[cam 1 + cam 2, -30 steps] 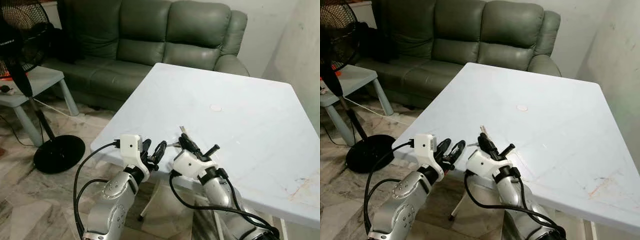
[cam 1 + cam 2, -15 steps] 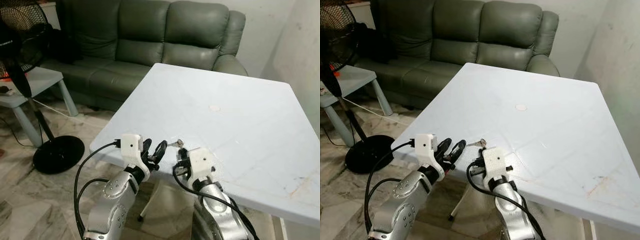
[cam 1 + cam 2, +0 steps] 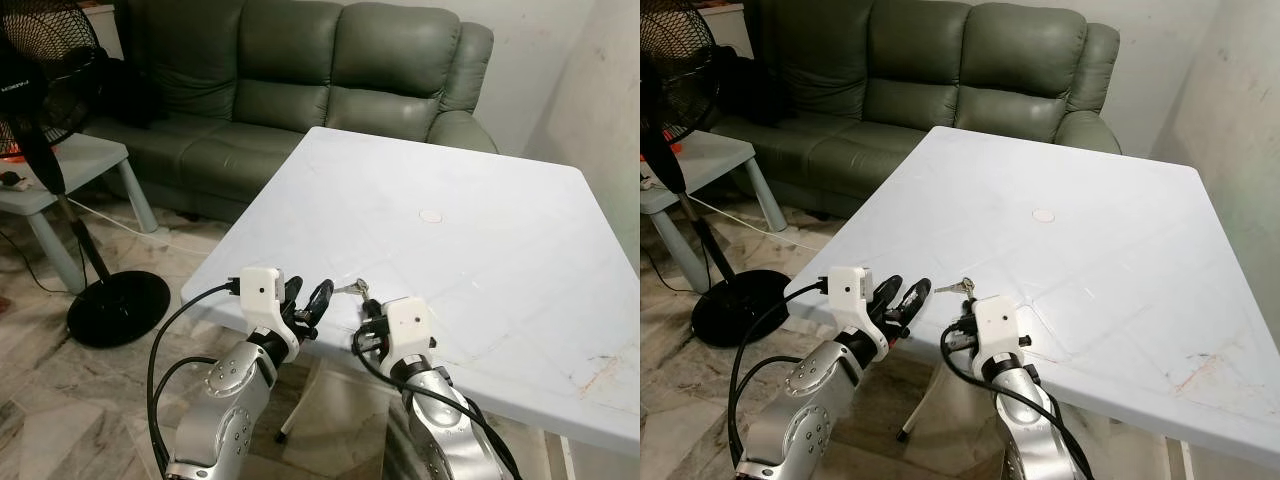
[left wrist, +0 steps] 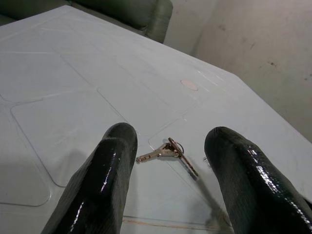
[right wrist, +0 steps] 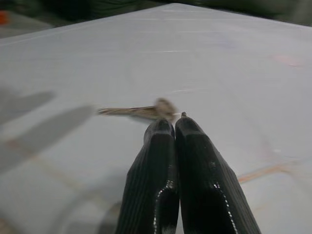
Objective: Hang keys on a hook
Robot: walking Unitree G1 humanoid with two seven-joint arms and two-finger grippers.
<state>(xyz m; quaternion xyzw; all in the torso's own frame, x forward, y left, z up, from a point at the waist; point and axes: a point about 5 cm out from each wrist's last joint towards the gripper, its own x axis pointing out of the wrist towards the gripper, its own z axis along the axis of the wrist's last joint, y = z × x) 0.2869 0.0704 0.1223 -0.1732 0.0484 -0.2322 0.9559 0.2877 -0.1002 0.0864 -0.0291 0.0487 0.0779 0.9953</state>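
keys (image 4: 168, 152) flat on table (image 3: 480, 230) edge; left gripper (image 4: 168, 183) spread, right gripper (image 5: 174, 123) pinched together (holding nothing), tips just short of them.

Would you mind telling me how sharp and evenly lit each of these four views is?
Both eye views are sharp and evenly lit, the white table pale without hard glare. The left wrist view is crisp on the keys, with sheen on the left gripper fingers. The right wrist view is soft: the keys look blurred beyond the right gripper, with grey shadows beside them.
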